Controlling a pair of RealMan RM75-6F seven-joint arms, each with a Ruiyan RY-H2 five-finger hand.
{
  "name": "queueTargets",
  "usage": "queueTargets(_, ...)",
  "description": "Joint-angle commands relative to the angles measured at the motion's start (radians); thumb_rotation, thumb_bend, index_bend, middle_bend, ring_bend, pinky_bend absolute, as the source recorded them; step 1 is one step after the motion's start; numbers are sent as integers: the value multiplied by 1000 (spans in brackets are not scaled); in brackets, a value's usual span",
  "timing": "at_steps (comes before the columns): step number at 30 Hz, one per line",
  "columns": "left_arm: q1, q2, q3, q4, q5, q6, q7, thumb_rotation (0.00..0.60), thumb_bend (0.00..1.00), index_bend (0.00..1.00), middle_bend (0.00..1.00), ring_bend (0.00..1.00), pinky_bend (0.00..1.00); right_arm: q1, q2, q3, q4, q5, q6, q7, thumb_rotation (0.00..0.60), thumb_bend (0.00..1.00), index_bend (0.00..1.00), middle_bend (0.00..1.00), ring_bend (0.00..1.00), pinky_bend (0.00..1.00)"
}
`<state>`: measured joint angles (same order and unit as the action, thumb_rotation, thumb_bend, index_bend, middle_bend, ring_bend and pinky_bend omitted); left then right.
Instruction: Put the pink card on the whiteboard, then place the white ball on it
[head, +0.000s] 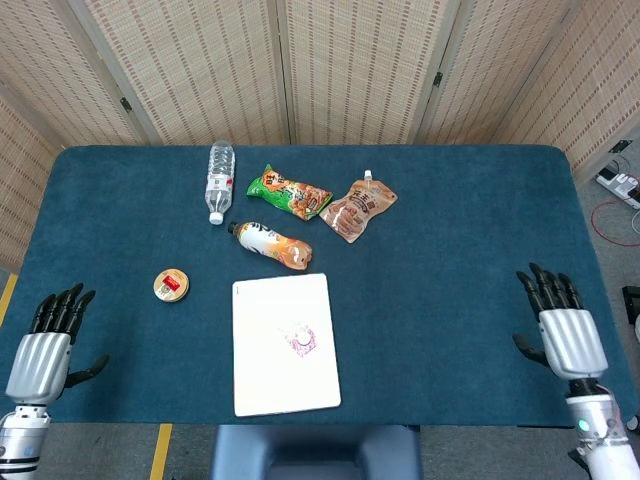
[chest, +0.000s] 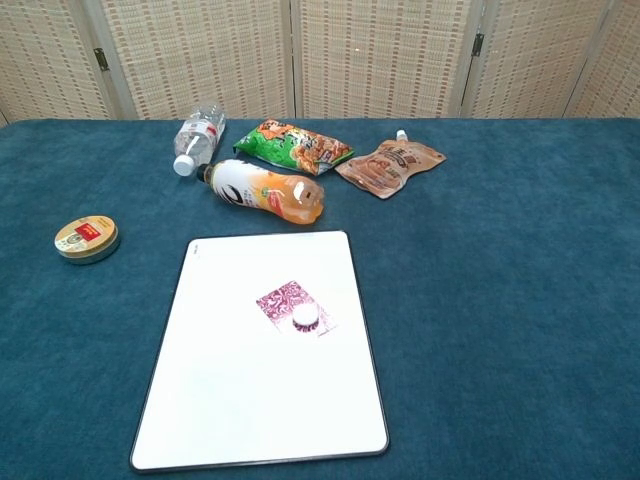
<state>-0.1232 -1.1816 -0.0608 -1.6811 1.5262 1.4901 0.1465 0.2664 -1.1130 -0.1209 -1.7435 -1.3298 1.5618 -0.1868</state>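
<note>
1. Blue table (head: 450, 230), cloth-covered, fills both views.
2. Whiteboard (chest: 240, 400) flat near front edge, approx centre-left; long side running 12 to 6.
3. Left hand (head: 45, 345) at near 8 o'clock corner of table in head view, fingers spread and pointing to 12, holding nothing; not seen in chest view.
4. Right hand (head: 562, 325) at near 4 o'clock edge in head view, fingers apart, pointing to 12, nothing held; also out of chest view.
5. Clear water bottle (chest: 198, 135) lying at 11 o'clock of board, well apart from it.
6. Orange drink bottle (chest: 265, 190) lying just beyond board's 12 o'clock edge, cap toward 10.
7. Green snack bag (chest: 295, 145) at 12, brown spout pouch (chest: 390, 162) at 1, side by side.
8. Round tin (chest: 87, 240) at 9 o'clock of board, apart.
9. Pink card (chest: 285, 300) flat on board, approx mid-board.
10. White ball (chest: 304, 318) sitting on card's 5 o'clock corner.
</note>
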Motion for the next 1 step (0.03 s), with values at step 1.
queueTargets(1, -2, -2, -2, -15, 7, 8, 11, 600, 246, 72, 16, 46, 0, -43, 0, 1, 24, -36, 36, 37, 600, 285, 13, 18, 0, 0)
